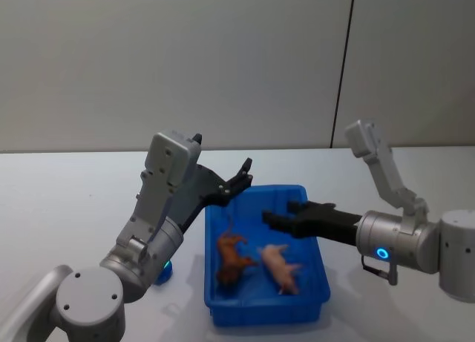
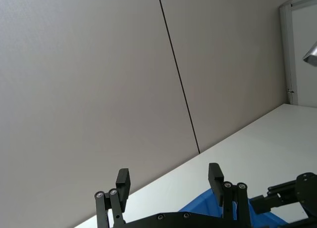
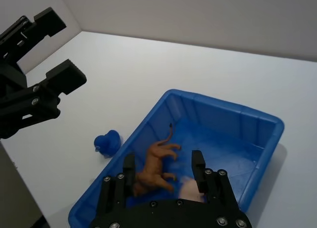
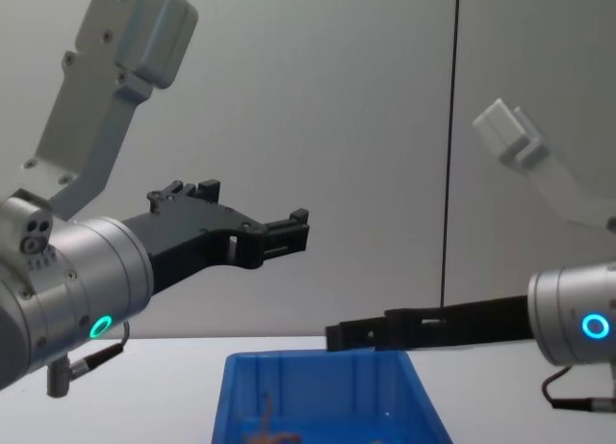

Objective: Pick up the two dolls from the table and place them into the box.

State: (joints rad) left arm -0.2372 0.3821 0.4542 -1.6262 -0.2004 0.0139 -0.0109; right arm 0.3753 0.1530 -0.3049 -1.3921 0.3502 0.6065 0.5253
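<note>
Head view: L arm (image 1: 159,208) covers the box's (image 1: 269,311) far-left corner and most of a small blue thing (image 1: 165,272) near the box's left wall; R wrist view shows it whole. R gripper (image 1: 280,213) hides part of the box's far-right inside. R arm cut by right edge.
Chest view: bottom edge cuts the box, just far wall + rim show. Brown doll (image 4: 268,430) is a thin sliver at that edge.
R wrist view: pink doll (image 3: 187,189) mostly behind R gripper, which also hides the box's near corner.
L wrist view: box is a blue patch behind L gripper (image 2: 168,174), whose body is cut by bottom edge.
</note>
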